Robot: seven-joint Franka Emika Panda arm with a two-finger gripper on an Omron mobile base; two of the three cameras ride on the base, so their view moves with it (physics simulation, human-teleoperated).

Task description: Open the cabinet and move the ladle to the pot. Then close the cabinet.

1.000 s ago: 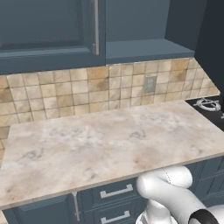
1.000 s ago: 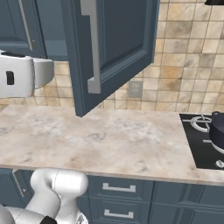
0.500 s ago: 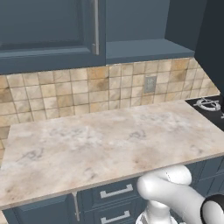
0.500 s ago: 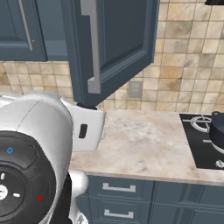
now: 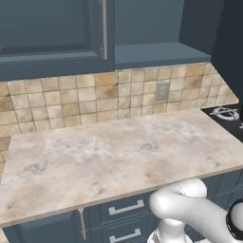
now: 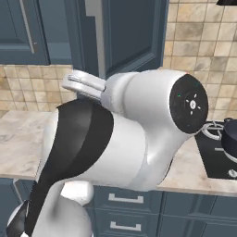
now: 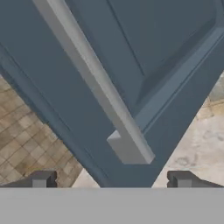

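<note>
The cabinet [image 5: 47,38] hangs over the counter; its left door is closed, while its right door [image 6: 134,32] stands swung out. The lower shelf [image 5: 156,52] showing in the left base view is bare. In the hand view my gripper [image 7: 111,181] is open, its fingertips [image 7: 41,179] spread wide just below the lower end of the open door's silver bar handle [image 7: 96,87], touching nothing. The dark pot [image 6: 230,139] sits on the stove at the right edge. The ladle is hidden.
My white and black arm [image 6: 129,134] rises close in front of the right base camera and covers much of the counter [image 5: 118,156]. A black stove [image 5: 223,114] adjoins the counter's right end. Drawers [image 6: 125,199] with horizontal handles run below.
The arm has swung up and across the right base view, now blocking the middle of it. The open door and the pot have not moved. The gripper stays open.
</note>
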